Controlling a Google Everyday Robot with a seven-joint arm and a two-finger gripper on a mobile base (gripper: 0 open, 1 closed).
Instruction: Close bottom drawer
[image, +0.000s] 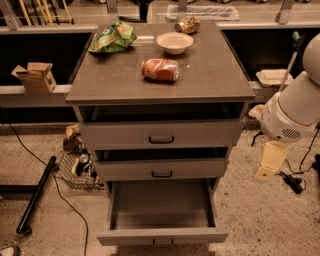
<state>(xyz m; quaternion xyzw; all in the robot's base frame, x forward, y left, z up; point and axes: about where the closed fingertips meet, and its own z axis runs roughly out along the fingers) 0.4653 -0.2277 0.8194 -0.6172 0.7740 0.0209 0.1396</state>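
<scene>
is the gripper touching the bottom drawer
Apart. The camera view shows floor between the gripper, right of the cabinet, and the open bottom drawer.

**user1:** can anyone make out the gripper (270, 161)? All I get is a pale block hanging under the arm (295, 107), right of the cabinet (160, 80), about level with the middle drawer (162, 169). The arm runs off the right edge.

**user2:** same here. The top drawer (161, 134) and middle drawer openings are just dark slits, so the insides are hidden. The bottom drawer (162, 235) has a handle (162, 242) that's a faint smudge. The wire basket (75, 172) is partly behind the cabinet, contents too small to tell. The brownish lump (189, 24) at the back is a blur.
</scene>
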